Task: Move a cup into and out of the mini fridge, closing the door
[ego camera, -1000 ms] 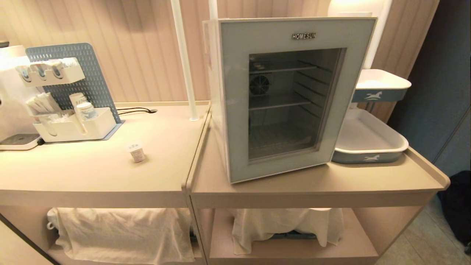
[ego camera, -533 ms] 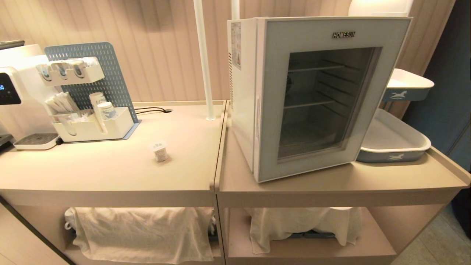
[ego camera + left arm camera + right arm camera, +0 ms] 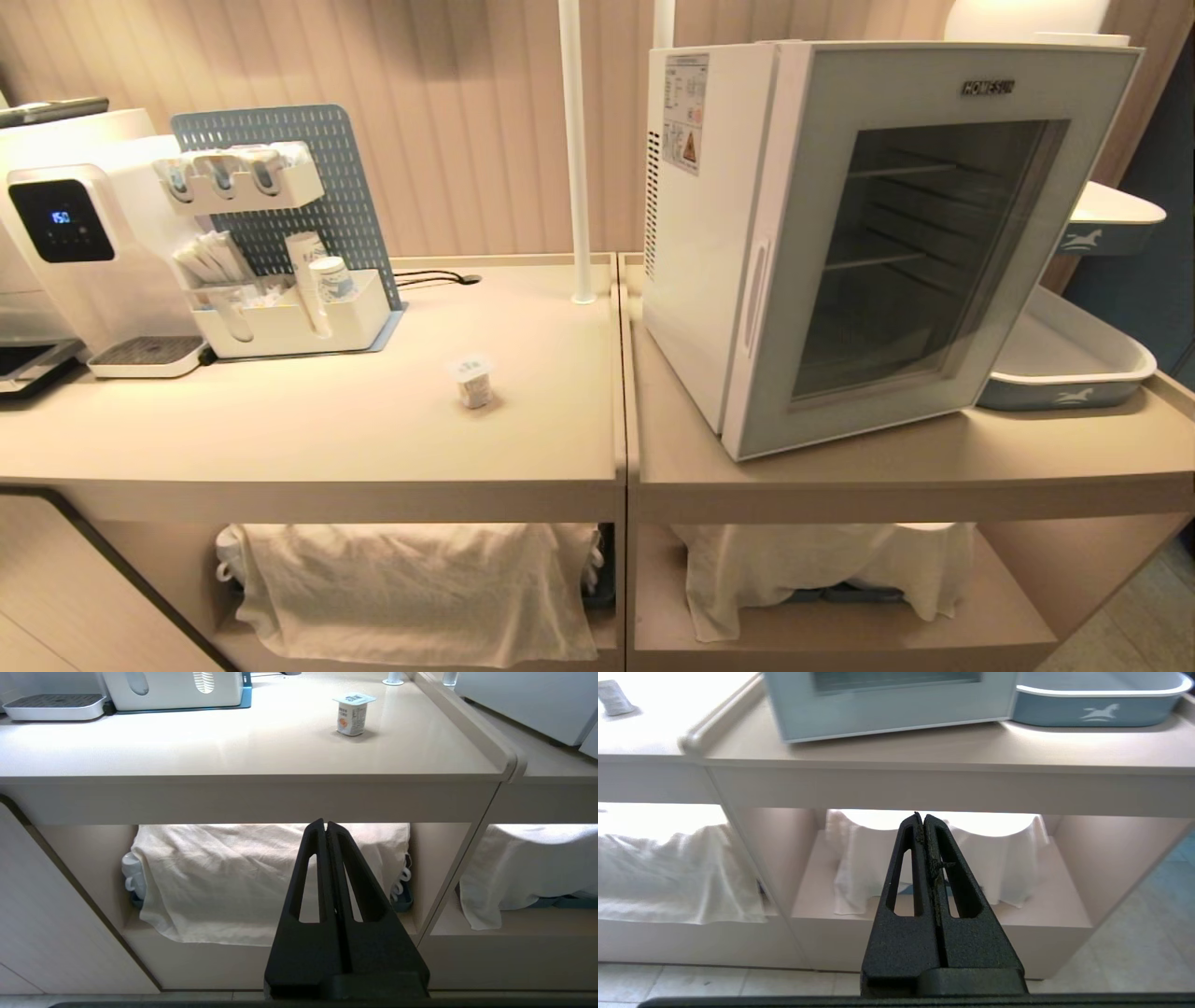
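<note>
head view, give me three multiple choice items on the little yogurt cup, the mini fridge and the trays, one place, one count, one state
1. Where does the tiny white plastic cup with the square foil lid stand?
A. on the left counter, in the open
B. on a fridge shelf
C. in a tray

2. How many white trays with blue sides and a horse mark show right of the white boxy mini fridge?
A. one
B. two
C. four

3. How is the grey-white framed glass door?
A. swung wide open
B. taken off
C. closed

Key: 1 A, the cup stands alone on the beige counter, left of the seam. 2 B, one tray lies on the counter by the fridge and another sits higher behind it. 3 C, the door lies flush against the fridge body, its wire shelves bare behind the glass.
</note>
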### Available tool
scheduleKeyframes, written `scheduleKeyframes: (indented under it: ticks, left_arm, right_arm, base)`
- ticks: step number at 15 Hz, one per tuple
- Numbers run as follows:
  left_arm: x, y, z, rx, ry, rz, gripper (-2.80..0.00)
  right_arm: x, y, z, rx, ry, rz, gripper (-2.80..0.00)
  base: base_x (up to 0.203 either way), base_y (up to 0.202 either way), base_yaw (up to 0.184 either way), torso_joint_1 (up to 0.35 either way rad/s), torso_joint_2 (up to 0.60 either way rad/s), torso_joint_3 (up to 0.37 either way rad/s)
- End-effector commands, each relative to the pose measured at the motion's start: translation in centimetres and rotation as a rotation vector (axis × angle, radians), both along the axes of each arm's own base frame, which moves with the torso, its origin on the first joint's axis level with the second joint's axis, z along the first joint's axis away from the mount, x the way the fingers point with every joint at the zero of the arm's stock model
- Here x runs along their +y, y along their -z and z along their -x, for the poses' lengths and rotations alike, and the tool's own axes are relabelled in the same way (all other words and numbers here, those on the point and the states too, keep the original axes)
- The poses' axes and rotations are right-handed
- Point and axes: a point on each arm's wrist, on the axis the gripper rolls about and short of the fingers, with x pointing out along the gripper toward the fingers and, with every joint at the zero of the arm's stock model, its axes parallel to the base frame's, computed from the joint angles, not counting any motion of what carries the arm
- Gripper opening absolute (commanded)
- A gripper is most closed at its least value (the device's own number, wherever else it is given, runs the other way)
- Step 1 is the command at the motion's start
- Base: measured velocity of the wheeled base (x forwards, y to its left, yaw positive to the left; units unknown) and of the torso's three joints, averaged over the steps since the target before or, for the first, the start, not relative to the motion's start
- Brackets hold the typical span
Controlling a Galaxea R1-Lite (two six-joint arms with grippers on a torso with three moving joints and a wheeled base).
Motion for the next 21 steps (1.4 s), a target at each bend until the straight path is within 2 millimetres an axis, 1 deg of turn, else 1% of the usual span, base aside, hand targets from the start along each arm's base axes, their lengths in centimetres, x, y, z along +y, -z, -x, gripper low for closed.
scheduleKeyframes:
  ticks: [1, 21]
  left_arm:
    - [0.00, -0.02, -0.01, -0.001, -0.001, 0.002, -2.80]
    - [0.00, -0.02, 0.00, -0.002, -0.002, 0.002, -2.80]
  right_arm:
    - [0.00, 0.00, -0.01, 0.002, -0.001, 0.001, -2.80]
    - [0.00, 0.00, -0.01, 0.002, 0.001, 0.001, -2.80]
  base:
    - [0.000, 0.192, 0.000, 0.002, 0.01, -0.002]
    - [0.000, 0.191, 0.001, 0.002, 0.00, 0.002]
